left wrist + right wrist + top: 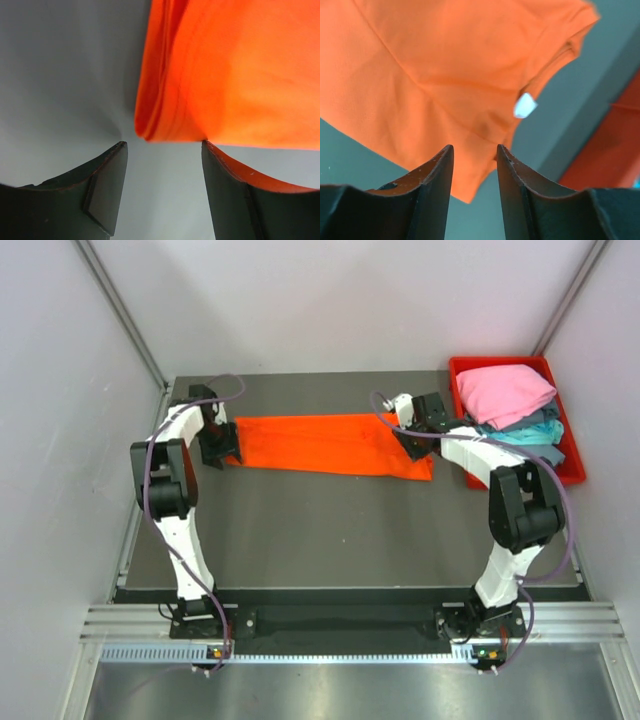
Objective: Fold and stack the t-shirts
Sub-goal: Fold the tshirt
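Orange t-shirt [320,443] lies flat on the bench [330,530], folded into a long narrow band running left to right, nearer the far edge than the near one. Left end shows stacked folded layers in the left wrist view. Left gripper [164,145] sits at that end, jaws wide apart, nothing between them, cloth edge just beyond the tips. Right gripper [475,150] is low over the right end, jaws parted more narrowly, gap empty, orange cloth under and past the tips. White neck tag [525,105] shows near the collar, just beyond the right finger. Red bin [575,468] stands at the far right corner of the bench. Inside it: pink shirt [503,392] on top, light teal shirt [525,436] and grey-blue shirt [548,420] bunched beneath.
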You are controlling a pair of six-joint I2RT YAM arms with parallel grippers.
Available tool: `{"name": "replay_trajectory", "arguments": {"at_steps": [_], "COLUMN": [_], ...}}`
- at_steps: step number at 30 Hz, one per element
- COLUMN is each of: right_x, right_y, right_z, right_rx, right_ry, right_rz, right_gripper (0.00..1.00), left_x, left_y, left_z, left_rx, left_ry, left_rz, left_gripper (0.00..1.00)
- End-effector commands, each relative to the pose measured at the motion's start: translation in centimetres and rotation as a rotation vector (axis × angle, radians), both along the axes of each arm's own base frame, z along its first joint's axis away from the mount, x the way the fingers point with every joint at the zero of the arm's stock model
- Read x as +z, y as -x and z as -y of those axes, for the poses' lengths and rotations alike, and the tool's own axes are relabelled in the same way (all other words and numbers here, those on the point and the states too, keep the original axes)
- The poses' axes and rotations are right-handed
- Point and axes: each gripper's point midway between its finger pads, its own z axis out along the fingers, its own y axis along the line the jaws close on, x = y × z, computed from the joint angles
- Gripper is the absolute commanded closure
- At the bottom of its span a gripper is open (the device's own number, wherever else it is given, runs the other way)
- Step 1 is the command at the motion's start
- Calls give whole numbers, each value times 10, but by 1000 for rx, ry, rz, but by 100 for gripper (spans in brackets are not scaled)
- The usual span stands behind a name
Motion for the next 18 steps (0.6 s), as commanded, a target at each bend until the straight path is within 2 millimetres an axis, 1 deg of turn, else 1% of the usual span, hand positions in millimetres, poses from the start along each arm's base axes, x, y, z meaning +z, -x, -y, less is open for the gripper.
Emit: {"name": "replay_trajectory", "arguments": {"at_steps": [1, 5, 8, 9, 10, 12, 13, 14, 16, 18], "right_x": [-12, -24, -30, -34, -35, -40, -43, -45, -51, -54], "right_y": [2, -1, -5, -6, -8, -11, -12, -13, -16, -21], "right_z": [-10, -11, -11, -12, -11, -8, -7, -4, -4, -1], "right_rx": [4, -6, -13, -13, -18, -33, -37, -43, -49, -58], "right_ry": [-39, -39, -39, -36, -35, -17, -11, -1, 9, 16], "right_rz": [-38, -63, -74, -83, -81, -84, -85, -87, -95, -96], "right_gripper": [60, 60, 61, 60, 61, 62, 63, 64, 65, 65], "left_x": [10, 5, 2, 2, 3, 3, 1, 1, 1, 5], "left_y": [-24, -31, -34, -35, -35, -33, -31, -30, -23, -18], "left_z": [-4, -2, 0, 1, 2, 2, 3, 3, 6, 7], "left_rx": [2, -11, -18, -21, -22, -22, -23, -24, -29, -28], "left_ry": [-21, -29, -31, -31, -28, -26, -23, -21, -13, -6], "left_rz": [70, 72, 72, 74, 74, 70, 62, 59, 47, 47], "left_gripper": [35, 36, 40, 44, 58, 80, 96, 99, 100, 100]}}
